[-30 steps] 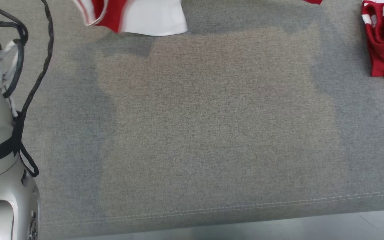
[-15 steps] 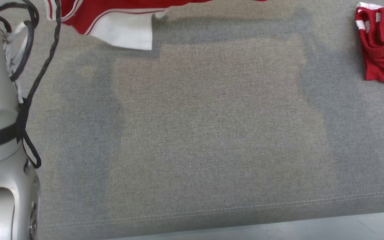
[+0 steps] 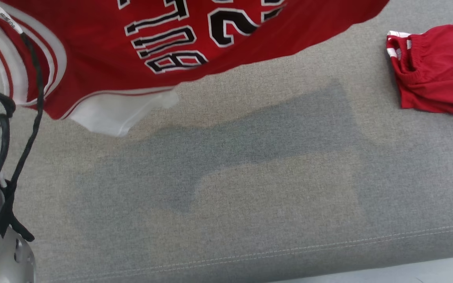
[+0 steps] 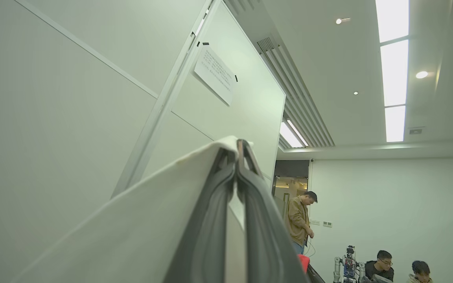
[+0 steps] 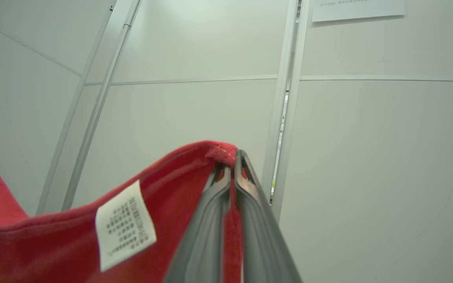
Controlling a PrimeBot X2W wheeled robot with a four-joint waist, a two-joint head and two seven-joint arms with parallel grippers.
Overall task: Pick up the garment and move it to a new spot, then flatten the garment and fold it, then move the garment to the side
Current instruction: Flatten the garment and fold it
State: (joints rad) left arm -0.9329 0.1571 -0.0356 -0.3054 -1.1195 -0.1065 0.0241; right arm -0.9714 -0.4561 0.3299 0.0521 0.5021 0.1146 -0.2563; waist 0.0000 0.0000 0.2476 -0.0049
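Head view: the red jersey point(image 3: 218, 51) hangs in the air above the far left part of the grey bench point(image 3: 273, 204). Its lettering reads sideways, and a white side panel point(image 3: 112, 116) dangles lowest, over the shadow it casts. The jersey sags and ripples, so it looks light, soft and limp. It will likely droop between any two holds and lie flat only if kept stretched from two corners of one edge. A bundle of red shorts point(image 3: 435, 70) lies well apart at the far right.

Left wrist view: the left pincer point(image 4: 236, 155) is together, clamped on a white edge point(image 4: 140, 224) that falls away from its tips.

Right wrist view: the right pincer point(image 5: 232, 159) is clamped on a red hem point(image 5: 53, 239), with a care label point(image 5: 124, 224) just beside it. The thin knit could slip from so small a bite.
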